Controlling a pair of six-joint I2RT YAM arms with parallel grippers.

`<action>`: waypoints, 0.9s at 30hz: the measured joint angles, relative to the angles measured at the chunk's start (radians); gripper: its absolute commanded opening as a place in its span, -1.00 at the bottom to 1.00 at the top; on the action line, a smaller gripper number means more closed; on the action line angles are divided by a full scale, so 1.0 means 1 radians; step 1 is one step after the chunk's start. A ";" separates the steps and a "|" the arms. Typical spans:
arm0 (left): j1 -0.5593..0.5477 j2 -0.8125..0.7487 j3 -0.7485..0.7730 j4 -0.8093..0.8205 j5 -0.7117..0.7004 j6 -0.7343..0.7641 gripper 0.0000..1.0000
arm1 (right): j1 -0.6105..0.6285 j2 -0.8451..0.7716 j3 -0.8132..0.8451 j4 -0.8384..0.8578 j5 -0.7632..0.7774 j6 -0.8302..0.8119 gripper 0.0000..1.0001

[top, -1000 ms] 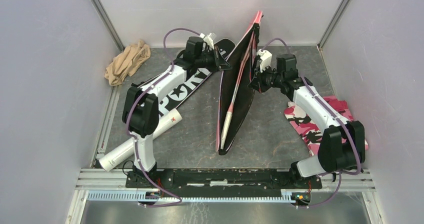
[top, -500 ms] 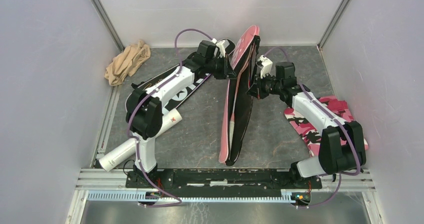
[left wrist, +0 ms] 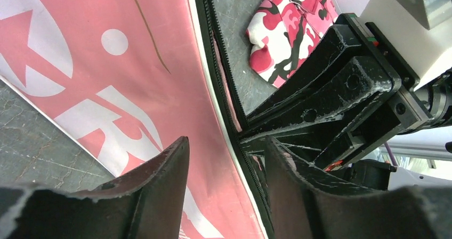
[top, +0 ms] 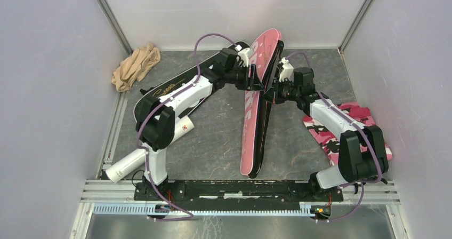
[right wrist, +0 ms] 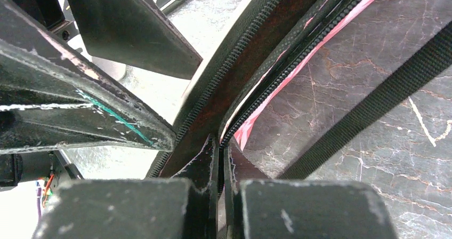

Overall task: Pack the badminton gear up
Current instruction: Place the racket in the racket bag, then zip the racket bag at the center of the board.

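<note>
Bag status: pink bag [top: 255, 116] stood on its long edge mid-table [top: 213, 137], leaning, pink lettered face turned toward the left arm [top: 176, 97]. A second earlier it gaped open with a racket showing inside. The flap had since swung over and no racket was visible, so it was probably enclosed. Zip teeth along the rim looked unjoined in both wrist views, so my read was closed but not zipped.

Left gripper [left wrist: 226, 143] had gone from clenched to released, jaws apart and straddling the bag's zip edge near the top, not squeezing it. Right gripper [right wrist: 219, 143] was clenched on that same edge from the other side, the only thing propping the bag up. Risk: the flap could flop back open before the zip got run.

Black bag [top: 160, 92] lay flat under the left arm and the tube [top: 125, 164] lay by the left base, neither packed yet. Shuttlecocks weren't in view.
</note>
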 measured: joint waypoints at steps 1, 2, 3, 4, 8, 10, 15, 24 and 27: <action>0.000 0.000 -0.001 0.002 0.000 0.003 0.30 | 0.000 0.001 0.000 0.002 0.000 0.002 -1.00; 0.000 0.000 -0.004 0.005 -0.001 0.008 0.34 | -0.001 0.001 0.000 0.002 0.000 0.004 -1.00; 0.000 -0.002 -0.006 0.008 0.000 0.012 0.38 | -0.002 0.001 0.000 0.002 0.000 0.004 -1.00; 0.000 -0.004 -0.012 0.014 -0.001 0.018 0.42 | -0.004 0.001 0.000 0.002 -0.002 0.003 -1.00; 0.000 -0.034 -0.061 0.018 -0.001 0.058 0.66 | -0.016 0.001 0.000 -0.002 -0.003 -0.007 -1.00; 0.000 -0.058 -0.090 0.017 -0.001 0.089 0.75 | -0.029 0.001 0.000 -0.011 -0.002 -0.011 -1.00; -0.013 -0.152 -0.184 0.035 -0.033 0.122 0.99 | -0.051 0.001 0.003 -0.048 0.014 -0.011 -1.00; -0.198 -0.258 -0.303 0.067 -0.340 0.125 1.00 | -0.052 0.004 0.074 -0.107 0.051 0.026 -1.00; -0.253 -0.256 -0.308 0.065 -0.433 0.125 1.00 | -0.052 0.011 0.096 -0.107 0.056 0.037 -1.00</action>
